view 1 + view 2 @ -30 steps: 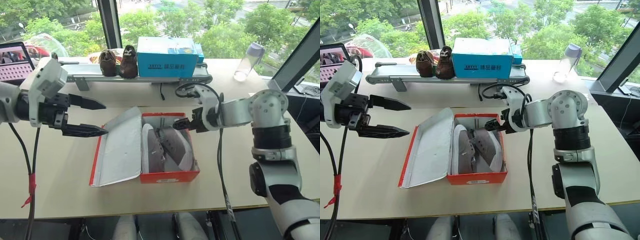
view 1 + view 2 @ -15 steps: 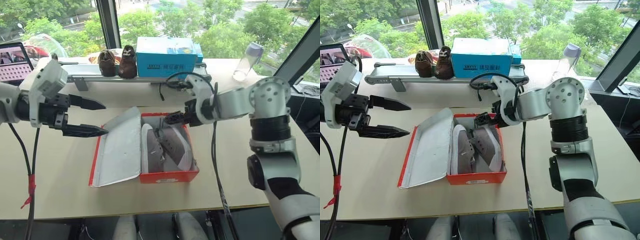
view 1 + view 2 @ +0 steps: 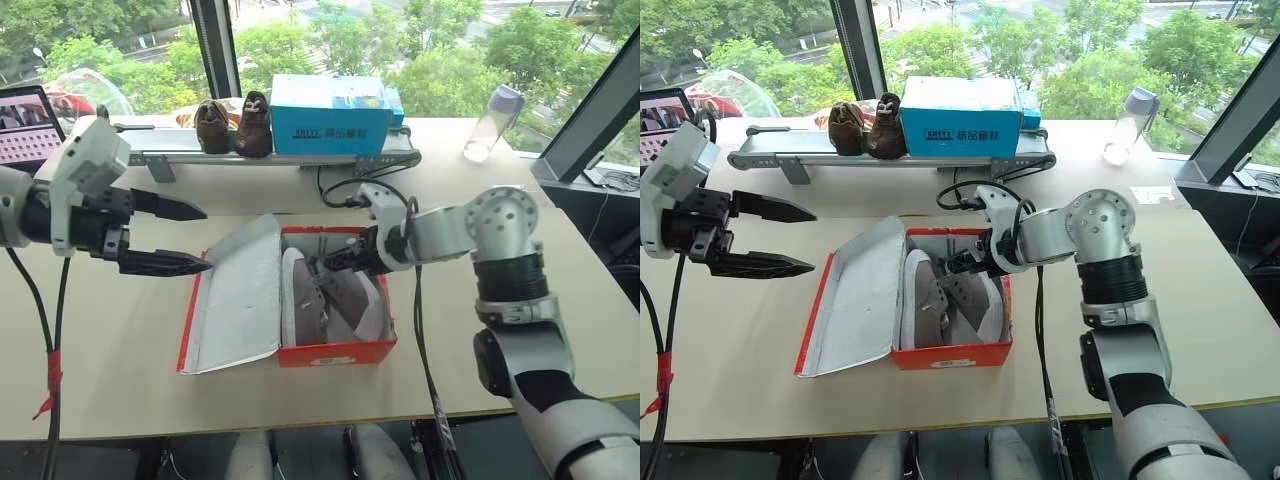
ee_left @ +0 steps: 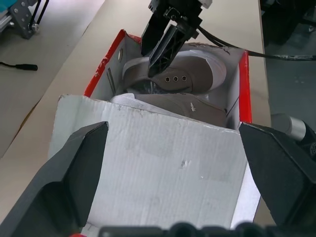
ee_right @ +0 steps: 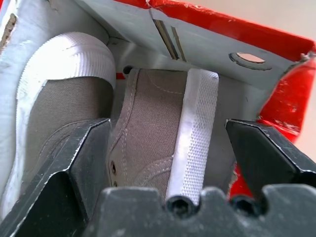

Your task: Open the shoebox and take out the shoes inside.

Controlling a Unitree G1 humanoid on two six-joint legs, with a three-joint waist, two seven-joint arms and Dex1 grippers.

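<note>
The red shoebox (image 3: 336,352) lies open on the table, its white-lined lid (image 3: 236,296) folded out to the left. Inside lie the grey-brown shoes (image 3: 332,298) with white soles. My right gripper (image 3: 336,263) is dipped into the box's far end and is open. In the right wrist view its fingers (image 5: 81,153) stand on either side of the right-hand shoe's heel end (image 5: 157,111), not closed on it. My left gripper (image 3: 206,238) hovers open just left of the lid, pointing at the box. The left wrist view shows the lid (image 4: 163,168) between its fingers.
At the back, a blue box (image 3: 333,113) and a dark brown pair of shoes (image 3: 236,125) stand on a grey rail (image 3: 280,157). A plastic bottle (image 3: 493,123) stands at the back right and a screen (image 3: 28,122) at the far left. A black cable (image 3: 340,186) runs behind the shoebox.
My right gripper has moved down and to the left, from beside the box's far right corner into its far end over the shoe. The left gripper has stayed put.
</note>
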